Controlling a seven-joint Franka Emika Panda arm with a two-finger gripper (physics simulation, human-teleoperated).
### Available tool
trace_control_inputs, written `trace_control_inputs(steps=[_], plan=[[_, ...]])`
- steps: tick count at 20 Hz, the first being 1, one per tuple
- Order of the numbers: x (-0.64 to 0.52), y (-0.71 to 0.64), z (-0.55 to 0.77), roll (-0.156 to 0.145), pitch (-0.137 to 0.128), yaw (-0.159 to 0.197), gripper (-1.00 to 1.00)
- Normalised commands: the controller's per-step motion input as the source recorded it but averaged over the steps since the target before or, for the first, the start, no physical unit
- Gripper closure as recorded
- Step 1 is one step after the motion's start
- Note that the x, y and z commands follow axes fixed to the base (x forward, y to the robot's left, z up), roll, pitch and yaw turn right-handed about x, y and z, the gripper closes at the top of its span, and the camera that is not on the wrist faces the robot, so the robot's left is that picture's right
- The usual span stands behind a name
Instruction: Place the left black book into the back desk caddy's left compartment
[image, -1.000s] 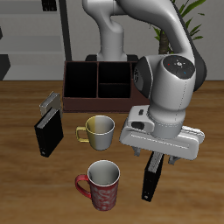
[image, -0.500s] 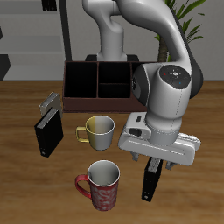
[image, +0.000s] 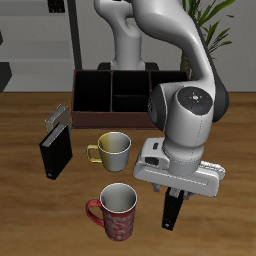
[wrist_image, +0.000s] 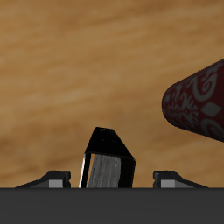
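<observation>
1. Spread fingers of the grey two-finger gripper (image: 176, 189) straddle the top edge of the upright thin black book (image: 173, 210), pads apart from it (wrist view shows gaps at both sides).
2. That book stands near the table's front edge, just beside the red patterned mug (image: 116, 211).
3. Farther back sit the pale yellow mug (image: 112, 150) and the long dark reddish-brown wooden desk caddy (image: 112, 90).

left black book (image: 173, 211): mid-table | back desk caddy (image: 92, 92): dark reddish-brown, table's back
</observation>
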Motion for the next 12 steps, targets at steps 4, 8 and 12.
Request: trace_control_inputs(steps=[4,8,12], plan=[[-0.03,-0.04,0.1,0.007,-0.02,0.011,1.0],[-0.1,-0.04,0.24,0.004,-0.026,-0.001,1.0],[-0.12,-0.04,0.28,0.0,-0.033,0.042,1.0]])
